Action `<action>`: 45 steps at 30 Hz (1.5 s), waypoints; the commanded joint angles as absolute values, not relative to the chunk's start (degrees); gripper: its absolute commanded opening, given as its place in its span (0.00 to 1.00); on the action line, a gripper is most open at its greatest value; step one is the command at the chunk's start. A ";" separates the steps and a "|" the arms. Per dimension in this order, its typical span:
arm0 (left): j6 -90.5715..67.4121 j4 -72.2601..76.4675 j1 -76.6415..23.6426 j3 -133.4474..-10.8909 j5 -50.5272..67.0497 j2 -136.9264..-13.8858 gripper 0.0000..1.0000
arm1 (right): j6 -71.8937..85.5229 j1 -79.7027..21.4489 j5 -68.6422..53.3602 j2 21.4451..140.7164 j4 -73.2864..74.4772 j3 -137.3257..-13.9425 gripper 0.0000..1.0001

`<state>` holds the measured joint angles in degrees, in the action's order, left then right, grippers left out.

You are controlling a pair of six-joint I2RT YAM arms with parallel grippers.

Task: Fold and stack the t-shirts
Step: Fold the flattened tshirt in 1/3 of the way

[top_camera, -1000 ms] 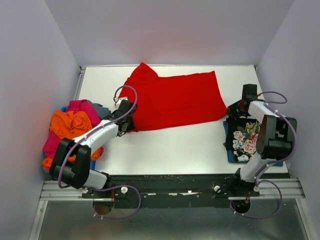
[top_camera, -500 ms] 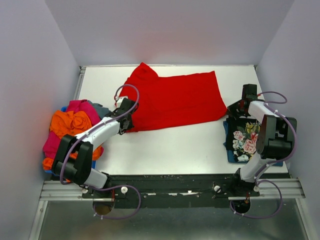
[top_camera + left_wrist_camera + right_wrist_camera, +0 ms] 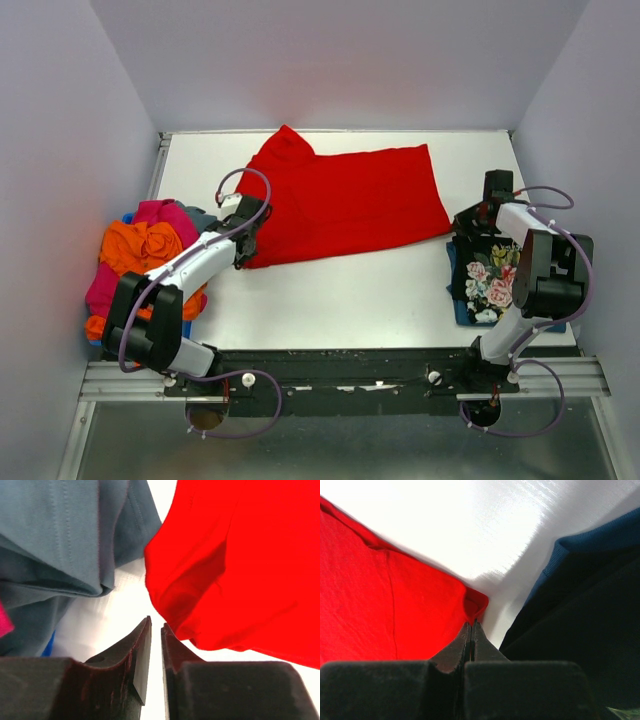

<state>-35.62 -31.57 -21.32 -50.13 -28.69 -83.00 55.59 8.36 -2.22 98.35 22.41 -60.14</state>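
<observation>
One red t-shirt [image 3: 350, 200] lies by the tabletop's [image 3: 340, 290] far edge, with my two end effectors at its near corners.
My left end effector [image 3: 155, 626] stands a sliver open and empty. My right end effector [image 3: 471, 624] is shut at the cloth, grip unclear. Left edge: one four-coloured heap [image 3: 145, 250]. Right edge: one floral t-shirt [image 3: 488, 280] on one blue t-shirt [image 3: 590, 540].

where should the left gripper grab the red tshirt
Probably the near-left corner of the red t-shirt, approached from its left: the edge there bunches into a raised fold just ahead of the left gripper, whose jaws stand slightly apart and empty.
</observation>
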 commanded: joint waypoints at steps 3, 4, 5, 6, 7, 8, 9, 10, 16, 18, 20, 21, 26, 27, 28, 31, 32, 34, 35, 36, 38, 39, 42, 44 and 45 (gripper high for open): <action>-37.09 -34.80 -20.92 -50.18 -31.82 -78.05 0.29 | 56.95 9.23 -0.26 96.68 23.47 -59.06 0.01; -37.44 -35.07 -20.92 -50.27 -31.56 -78.31 0.29 | 56.78 9.23 -0.26 96.59 23.47 -59.06 0.01; -37.70 -34.81 -20.92 -50.27 -30.77 -78.31 0.29 | 56.78 9.32 -0.26 96.50 23.38 -59.06 0.01; -37.71 -33.93 -20.92 -49.75 -28.76 -77.79 0.30 | 56.78 9.23 -0.26 96.68 23.29 -59.15 0.01; -37.71 -32.01 -20.92 -48.61 -26.30 -76.39 0.33 | 56.60 9.23 -0.26 96.77 23.29 -59.15 0.01; -37.97 -30.17 -20.92 -46.95 -23.41 -74.64 0.36 | 56.60 9.32 -0.35 96.77 23.29 -59.15 0.01; -38.23 -28.15 -20.92 -45.45 -21.03 -72.44 0.38 | 56.51 9.23 -0.44 96.85 23.20 -59.15 0.01; -38.67 -26.91 -20.92 -44.05 -20.05 -70.86 0.41 | 56.51 9.23 -0.53 97.03 23.12 -59.15 0.01; -36.83 -29.79 -20.92 -45.43 -20.22 -75.13 0.52 | 56.43 9.23 -1.14 97.12 22.76 -59.15 0.01; -36.48 -29.88 -20.92 -46.14 -19.43 -77.86 0.50 | 56.43 9.23 -1.14 97.12 22.76 -59.24 0.01; -36.30 -29.88 -20.83 -47.02 -19.51 -80.41 0.44 | 56.25 9.23 -1.14 97.03 22.76 -59.15 0.01; -36.21 -30.14 -20.83 -47.37 -19.86 -81.29 0.41 | 56.34 9.23 -1.14 96.94 22.76 -59.15 0.01; -35.51 -29.97 -20.22 -49.04 -20.13 -84.55 0.33 | 56.43 9.32 -1.23 97.12 22.76 -59.24 0.01; -35.42 -29.97 -19.95 -49.22 -20.47 -84.99 0.32 | 56.34 9.40 -1.32 97.12 22.76 -59.33 0.01; -35.16 -29.97 -19.60 -49.48 -20.83 -85.25 0.28 | 56.34 9.32 -1.41 97.21 22.76 -59.50 0.01; -34.89 -30.50 -18.20 -49.92 -23.54 -85.61 0.19 | 56.34 9.32 -1.49 97.38 22.76 -59.41 0.01; -35.07 -30.15 -17.85 -49.83 -23.82 -85.43 0.17 | 56.34 9.32 -1.49 97.38 22.76 -59.41 0.01; -34.63 -28.22 -17.49 -48.96 -22.86 -84.82 0.07 | 56.42 9.32 -1.58 97.30 22.76 -59.50 0.01; -34.45 -28.13 -17.40 -48.87 -22.94 -84.64 0.00 | 56.43 9.40 -1.58 97.38 22.76 -59.50 0.01; -34.54 -28.56 -17.40 -48.95 -23.98 -84.46 0.00 | 56.34 9.32 -1.58 97.30 22.76 -59.50 0.01; -35.24 -30.40 -17.40 -48.87 -26.88 -83.76 0.00 | 56.34 9.32 -1.58 97.29 22.76 -59.50 0.01; -36.29 -31.45 -17.40 -48.35 -28.72 -83.24 0.00 | 56.34 9.32 -1.58 97.21 22.76 -59.50 0.01; -39.01 -33.39 -17.40 -46.67 -33.55 -81.13 0.00 | 56.60 9.40 -1.49 97.38 22.76 -59.41 0.01; -39.46 -33.92 -17.58 -46.67 -33.93 -80.25 0.00 | 56.86 9.40 -1.58 97.38 22.76 -59.41 0.01; -39.20 -34.01 -17.58 -46.67 -32.36 -79.98 0.00 | 56.87 9.40 -1.58 97.30 22.85 -59.41 0.01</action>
<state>-37.43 -30.87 -17.74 -47.31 -27.53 -82.76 56.12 8.75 -2.26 98.19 22.55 -59.70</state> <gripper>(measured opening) 0.003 0.013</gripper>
